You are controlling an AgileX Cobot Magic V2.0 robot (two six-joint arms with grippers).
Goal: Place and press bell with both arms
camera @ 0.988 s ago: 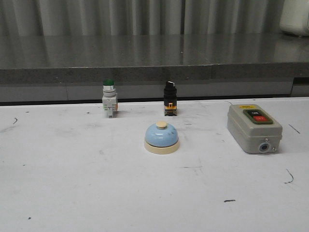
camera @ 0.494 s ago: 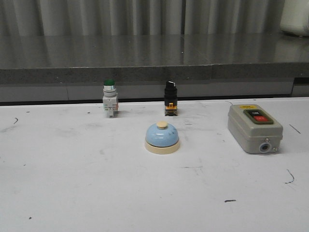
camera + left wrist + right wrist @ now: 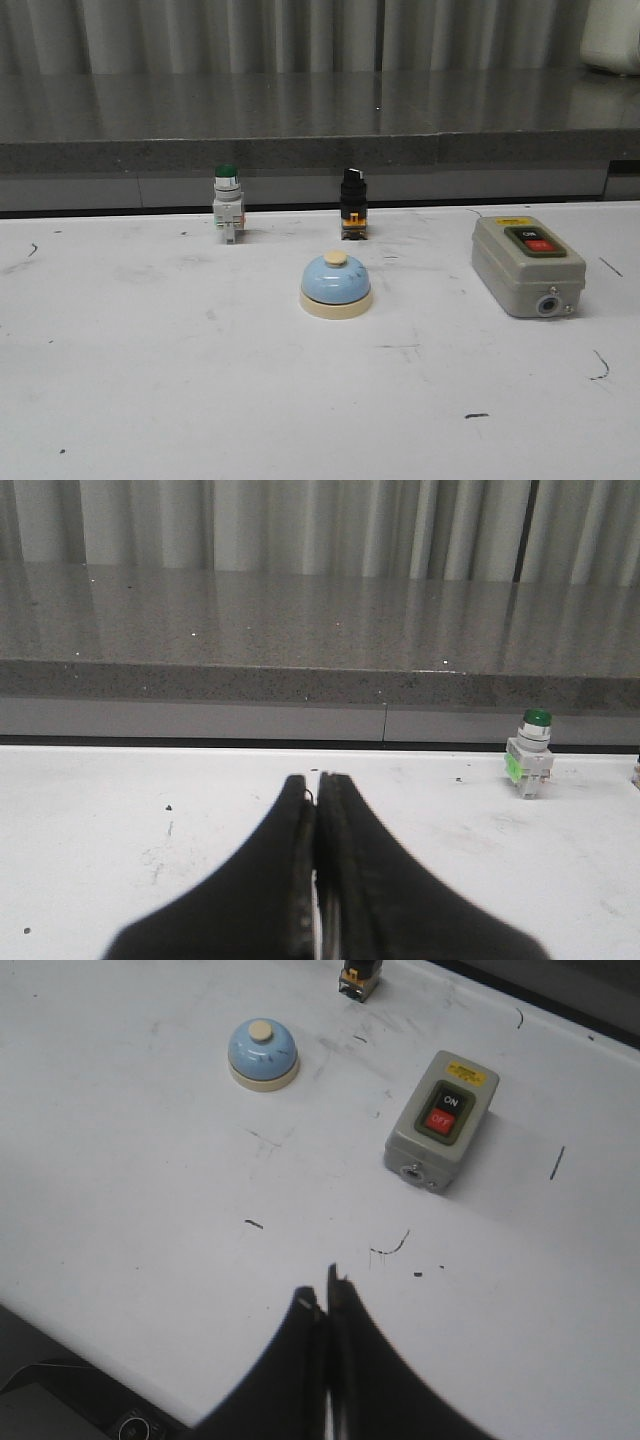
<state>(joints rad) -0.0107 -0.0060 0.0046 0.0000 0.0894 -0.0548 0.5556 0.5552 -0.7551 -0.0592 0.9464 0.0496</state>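
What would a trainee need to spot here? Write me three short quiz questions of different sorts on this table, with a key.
1. True or false: the bell stands between the green-capped pushbutton and the grey switch box in the front view.
2. Multiple choice: the left gripper is (A) open, (B) shut on nothing, (C) shut on a cable.
3. Fill in: the upper label on the switch box reads ON, the red one below reads ____.

Key:
1. True. It also sits nearer the camera than the black selector switch.
2. B. The right gripper is likewise shut, away from the bell.
3. OFF.
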